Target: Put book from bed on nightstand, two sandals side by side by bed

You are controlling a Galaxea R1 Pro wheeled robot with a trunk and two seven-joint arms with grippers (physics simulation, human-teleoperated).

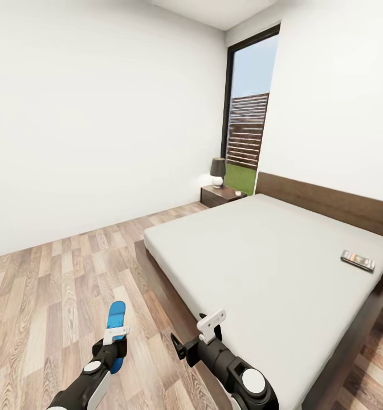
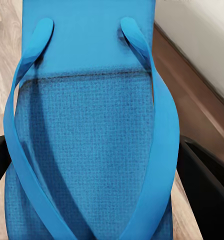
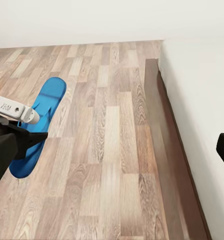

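Sandal step in hand: left gripper (image 1: 115,335) is clamped on one blue sandal (image 1: 115,324), held off the wood floor (image 1: 54,285) just left of the bed (image 1: 260,256) frame's near corner. Right gripper (image 1: 210,326) hangs over the bed edge, carrying nothing; can't tell how wide its fingers stand. Book (image 1: 358,260) lies on the mattress at far right, well away from the nightstand (image 1: 221,195) by the window. Next, probably: lower the sandal flat beside the frame, then find its pair.

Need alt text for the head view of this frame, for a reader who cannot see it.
The left gripper holds a blue sandal above the wood-plank floor beside a large bed, with the right gripper empty near the bed's edge. A book lies on the grey mattress, and a nightstand with a lamp stands by the window.
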